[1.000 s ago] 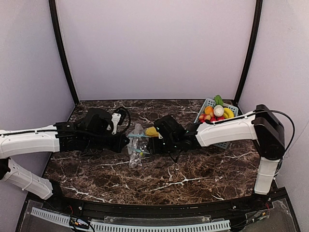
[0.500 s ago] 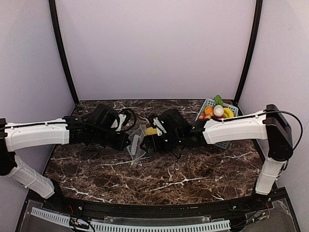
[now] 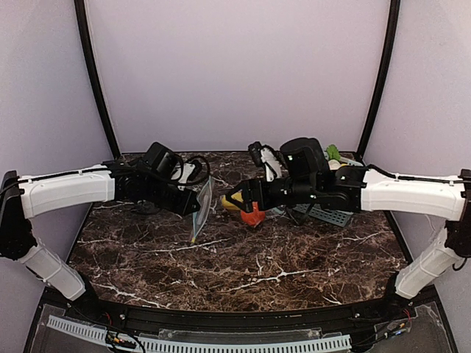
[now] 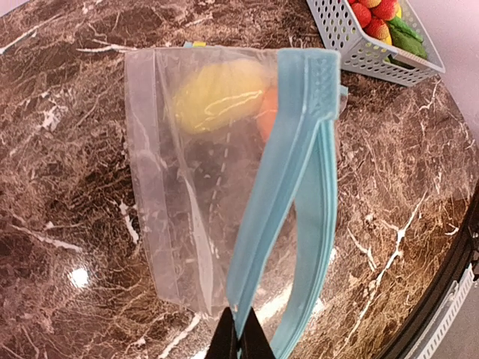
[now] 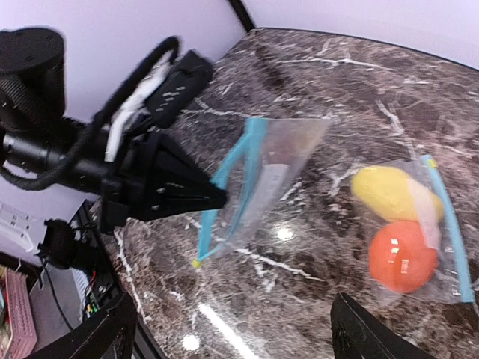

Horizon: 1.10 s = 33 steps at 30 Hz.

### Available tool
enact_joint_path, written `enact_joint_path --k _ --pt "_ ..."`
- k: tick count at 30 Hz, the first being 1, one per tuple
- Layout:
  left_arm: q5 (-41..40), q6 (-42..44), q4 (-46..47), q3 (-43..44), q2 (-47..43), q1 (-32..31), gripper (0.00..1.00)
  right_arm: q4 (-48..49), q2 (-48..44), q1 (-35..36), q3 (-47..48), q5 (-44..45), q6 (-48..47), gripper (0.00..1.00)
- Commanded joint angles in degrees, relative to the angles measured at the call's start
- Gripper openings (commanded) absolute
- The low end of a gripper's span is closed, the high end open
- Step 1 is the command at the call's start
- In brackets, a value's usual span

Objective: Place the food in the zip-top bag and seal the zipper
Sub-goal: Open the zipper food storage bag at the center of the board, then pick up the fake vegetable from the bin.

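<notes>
Hanging from the left claw, the zip-top bag now dangles clear of the worktop. A second ago it was held open between the two claws. The left claw is pinched tight on the bag's blue zipper strip near its middle. The clear body hangs slack and tilted, and the two zipper tracks stand apart in the left wrist view. Nothing shows inside this bag.

The right claw has let go and risen. A second ago it was low at the bag with the yellow oblong at its tip. Now its jaws stand wide with nothing between them, and it has drawn back toward 3 o'clock. The right arm stretches in from the worktop's right edge.

Under it, just past the centre toward 1 o'clock, the yellow oblong and the orange-red ball lie touching on the marble. The ball was not in view a second ago. A second sheet of clear plastic with a blue strip lies over or around the pair; I cannot tell which. They sit at 3 o'clock of the hanging bag, apart from it.

The grey basket stands at 2 o'clock, now half hidden by the right arm, with the green piece showing above it.
</notes>
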Motion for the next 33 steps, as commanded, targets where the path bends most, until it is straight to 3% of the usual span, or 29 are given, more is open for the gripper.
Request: enact_joint_path --k 1,8,12,13,17,23,33 --pt "4.9 5.03 -3.83 3.86 -0.76 3.1 0.01 -12.12 -4.34 -6.8 -1.13 11.05 1.58 0.88" --pt "8.14 8.4 -1.43 3.37 -2.03 7.36 0.01 -27.28 -4.78 -18.51 3.65 23.47 0.7 0.89" --pt "8.57 7.32 0.32 0.34 -4.42 9.46 0.01 -27.74 -2.89 -26.62 5.39 22.92 -1.24 0.9" --pt "6.82 7.42 -0.07 -0.6 -5.78 9.69 0.01 -27.8 0.82 -31.66 7.53 23.39 -2.71 0.89" --pt "6.2 7.51 -0.76 -0.63 -6.11 9.7 0.01 -27.49 6.46 -36.83 11.75 23.88 -4.52 0.89" --pt "6.92 7.32 -0.93 -0.59 -5.67 9.79 0.01 -27.25 14.99 -41.74 18.6 22.04 -5.7 0.86" --pt "7.38 7.1 -0.83 -0.62 -5.49 9.79 0.01 -26.37 22.86 -43.1 22.48 22.44 -5.41 0.78"
